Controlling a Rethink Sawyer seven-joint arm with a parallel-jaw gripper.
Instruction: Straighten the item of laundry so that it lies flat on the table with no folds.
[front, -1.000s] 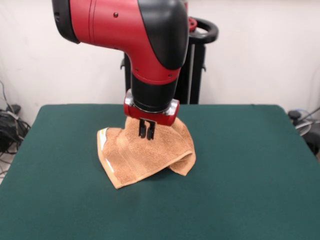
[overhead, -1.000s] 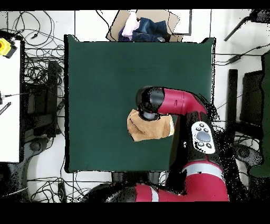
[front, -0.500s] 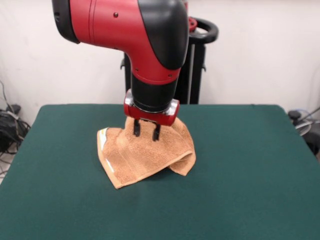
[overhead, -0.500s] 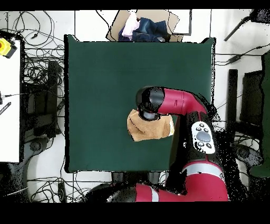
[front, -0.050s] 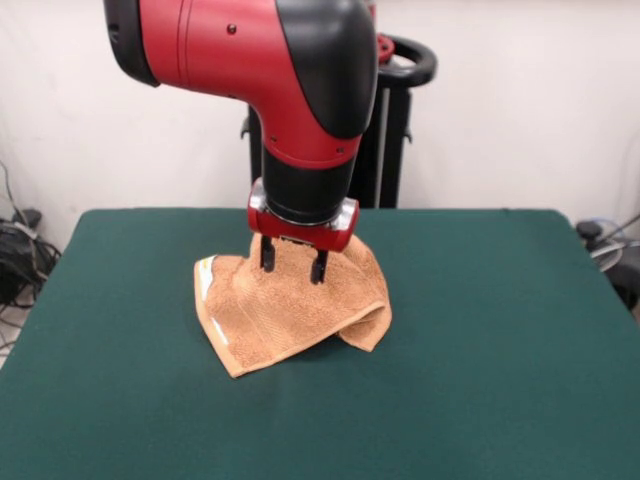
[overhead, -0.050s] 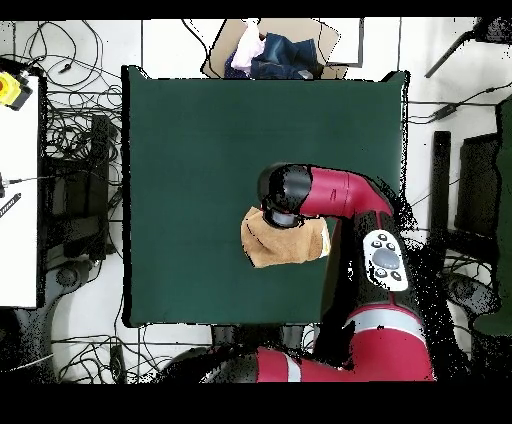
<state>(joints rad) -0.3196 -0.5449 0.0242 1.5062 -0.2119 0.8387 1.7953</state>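
Orange-tan terry-cloth towel (front, -0.050s: 290, 310) lies bunched and folded on the dark green felt table (front, -0.050s: 480, 340); the hand (front, -0.050s: 292, 268), fingers spread above it, risks pinching doubled layers.

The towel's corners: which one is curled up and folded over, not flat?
The corner at the picture's right in the front view of the towel; it rolls into a rounded fold, unlike the flat front corner.

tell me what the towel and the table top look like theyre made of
Towel: looks like terry cloth, orange-tan, with a nubby looped pile and flatter woven bands near its edge. Table: top seems covered in a dark green felt-like fabric, matte with no glare; what lies under it cannot be seen.
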